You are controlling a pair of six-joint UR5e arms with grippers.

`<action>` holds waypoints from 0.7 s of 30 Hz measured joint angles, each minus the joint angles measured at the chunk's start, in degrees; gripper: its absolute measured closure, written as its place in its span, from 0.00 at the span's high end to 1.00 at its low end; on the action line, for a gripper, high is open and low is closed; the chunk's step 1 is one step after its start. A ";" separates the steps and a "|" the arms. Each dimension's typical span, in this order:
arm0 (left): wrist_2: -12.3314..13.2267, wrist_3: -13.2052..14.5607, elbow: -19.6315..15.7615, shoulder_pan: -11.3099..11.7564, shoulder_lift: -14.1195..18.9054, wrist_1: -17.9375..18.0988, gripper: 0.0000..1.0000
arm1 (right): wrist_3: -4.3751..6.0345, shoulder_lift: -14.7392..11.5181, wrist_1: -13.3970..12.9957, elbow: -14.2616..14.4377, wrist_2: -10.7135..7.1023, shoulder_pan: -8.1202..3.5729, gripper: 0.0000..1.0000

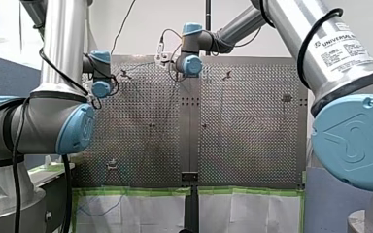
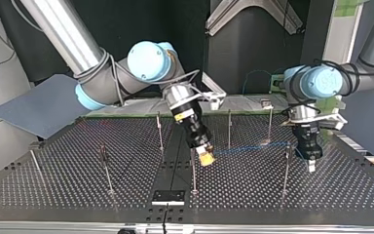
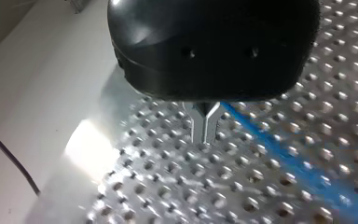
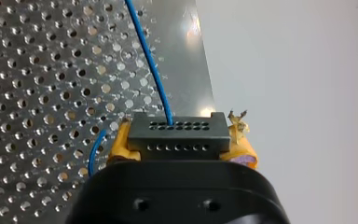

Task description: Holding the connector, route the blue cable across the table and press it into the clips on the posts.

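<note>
Connector (image 4: pixel 179 129) clamped crosswise in my right tool (image 4: pixel 181 145).

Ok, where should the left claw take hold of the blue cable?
Probably the blue cable's straight stretch between the connector and the nearby post, from above, pinching across its run: there it hangs level above the table, clear of the right claw.

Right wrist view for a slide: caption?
My right gripper clamps the connector, blue cable running out over the perforated table.
</note>
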 joint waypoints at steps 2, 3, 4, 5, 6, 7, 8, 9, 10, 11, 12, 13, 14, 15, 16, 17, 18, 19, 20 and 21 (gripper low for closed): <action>0.26 0.04 0.04 0.17 -0.81 -0.41 0.00 | -0.03 0.05 0.08 0.00 0.12 -0.14 0.00; 0.34 0.11 0.03 0.22 -1.23 -0.62 0.00 | -0.05 0.07 0.11 -0.01 0.18 -0.20 0.00; 0.38 0.19 0.03 0.27 -1.59 -0.79 0.00 | -0.11 0.08 0.14 -0.02 0.24 -0.26 0.00; 0.41 0.28 0.04 0.32 -1.95 -0.96 0.00 | -0.17 0.08 0.17 -0.01 0.27 -0.32 0.00; 0.45 0.34 0.06 0.34 -2.14 -1.05 0.00 | -0.22 0.08 0.20 -0.01 0.29 -0.38 0.00; 0.47 0.38 0.07 0.38 -2.27 -1.11 0.00 | -0.29 0.09 0.27 -0.01 0.33 -0.45 0.00; 0.48 0.39 0.07 0.42 -2.38 -1.16 0.00 | -0.33 0.09 0.35 -0.01 0.38 -0.49 0.00; 0.50 0.39 0.07 0.46 -2.44 -1.18 0.00 | -0.37 0.09 0.45 0.00 0.47 -0.54 0.00; 0.50 0.39 0.07 0.50 -2.48 -1.21 0.00 | -0.39 0.10 0.60 0.00 0.67 -0.62 0.00; 0.52 0.36 0.08 0.55 -2.50 -1.25 0.00 | -0.41 0.11 0.72 0.00 0.89 -0.68 0.00; 0.55 0.34 0.07 0.58 -2.52 -1.28 0.00 | -0.43 0.11 0.84 0.01 1.13 -0.74 0.00; 0.59 0.32 0.06 0.60 -2.52 -1.32 0.00 | -0.48 0.11 1.01 0.01 1.44 -0.83 0.00; 0.63 0.26 0.07 0.63 -2.52 -1.42 0.00 | -0.53 0.11 1.12 0.01 1.68 -0.91 0.00; 0.65 0.22 0.07 0.63 -2.52 -1.53 0.00 | -0.59 0.12 1.26 0.01 1.91 -0.99 0.00; 0.66 0.18 0.07 0.63 -2.52 -1.63 0.00 | -0.73 0.13 1.51 0.01 2.24 -1.09 0.00; 0.67 0.13 0.07 0.63 -2.53 -1.74 0.00 | -0.89 0.14 1.72 0.00 2.46 -1.16 0.00; 0.68 0.08 0.06 0.64 -2.53 -1.80 0.00 | -1.09 0.13 1.92 -0.01 2.68 -1.17 0.00; 0.69 0.00 0.05 0.64 -2.54 -1.85 0.00 | -1.35 0.14 2.17 -0.03 2.94 -1.18 0.00; 0.69 -0.15 0.05 0.65 -2.54 -1.88 0.00 | -1.52 0.13 2.32 -0.03 3.11 -1.17 0.00; 0.68 -0.30 0.05 0.67 -2.55 -1.90 0.00 | -1.67 0.13 2.42 -0.03 3.24 -1.14 0.00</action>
